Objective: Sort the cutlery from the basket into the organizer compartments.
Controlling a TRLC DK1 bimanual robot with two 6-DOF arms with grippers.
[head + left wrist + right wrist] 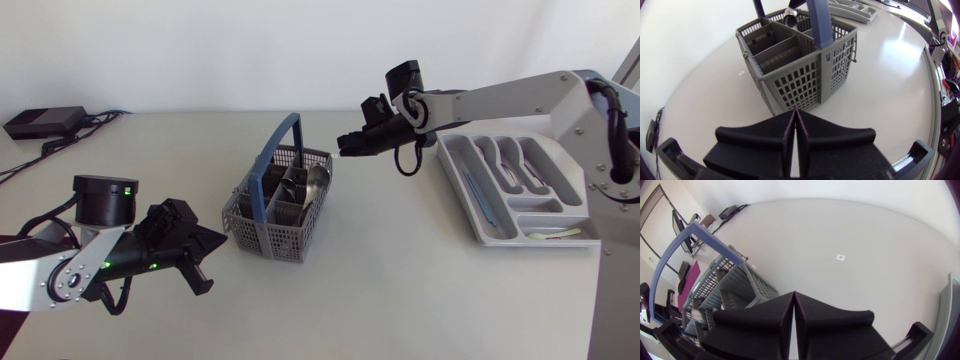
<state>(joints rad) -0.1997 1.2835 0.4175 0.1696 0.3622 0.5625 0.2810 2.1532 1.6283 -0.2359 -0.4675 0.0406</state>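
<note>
**Left hand**: matte black, two broad wedge fingers pressed flat together along a single seam, holding nothing. Low over the surface, tips aimed at the near corner of the basket and just short of it, not touching.

**Surface**: pale grey-white, smooth, faintly glossy. One small square sticker lies on bare surface ahead of the right hand.

**Basket**: grey plastic, rectangular, upright, with walls of open square grid. Solid grey dividers split it into several compartments. The two compartments nearest the left hand show only their ribbed floors.

**Handle**: blue, flat strap form. It arches over the middle of the basket.

**Spoon**: polished metal, rounded bowl upward. It stands in a compartment on the basket's far side, leaning at the wall that faces the right hand.

**Right hand**: matte black, wedge fingers closed tight on each other, empty. Raised above the surface, just beyond the basket's far corner, tips pointing toward the blue handle. It is near the spoon but apart from it.

**Organizer**: light grey moulded tray, rounded rims, long parallel compartments and a cross compartment at its near end. It lies well apart from the basket, under the right arm.

- Metal cutlery, in the middle long compartments.
- Thin pale blue piece, in the narrow compartment on the basket side.
- Pale utensil, in the cross compartment.

**Black box**: flat, with cables, at the far left corner.
</note>
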